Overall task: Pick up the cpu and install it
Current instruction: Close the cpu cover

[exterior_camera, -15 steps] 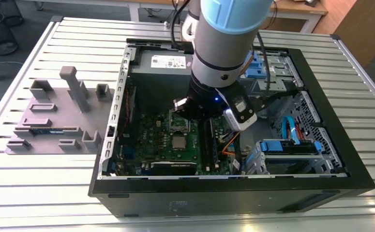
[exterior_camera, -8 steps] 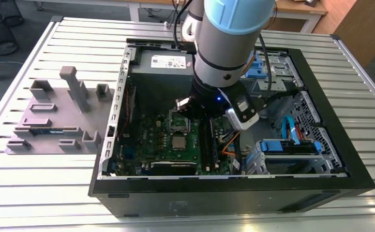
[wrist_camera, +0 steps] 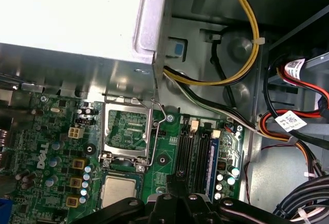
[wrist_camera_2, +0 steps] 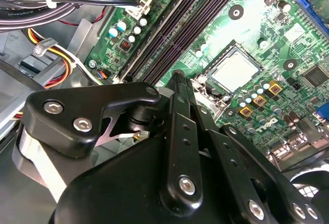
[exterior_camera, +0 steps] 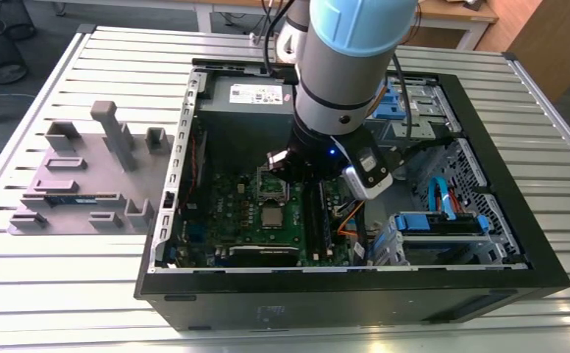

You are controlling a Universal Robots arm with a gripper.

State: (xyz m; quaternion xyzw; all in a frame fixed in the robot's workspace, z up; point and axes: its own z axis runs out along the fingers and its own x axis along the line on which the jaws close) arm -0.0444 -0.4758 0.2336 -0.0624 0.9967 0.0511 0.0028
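Pincer (wrist_camera: pixel 174 182) hovering over green motherboard (exterior_camera: pixel 231 213), looking pressed together, pinching nothing. Cpu (exterior_camera: pixel 272 215) lying seated on board, just near of hinged socket frame (wrist_camera: pixel 127 130) standing open. Likely handling light, stiff, slick-topped, fragile underneath; gripping opposite edges seeming safest.

From my station I see white lettering printed on the green board (wrist_camera: pixel 51 147) and round printed marks on the power supply (wrist_camera: pixel 77 23). In the exterior view, a white sticker (exterior_camera: pixel 256 94) with dark print sits on that box. Two white cable tags (wrist_camera: pixel 291 120) carry barcodes; their words are too small to make out.
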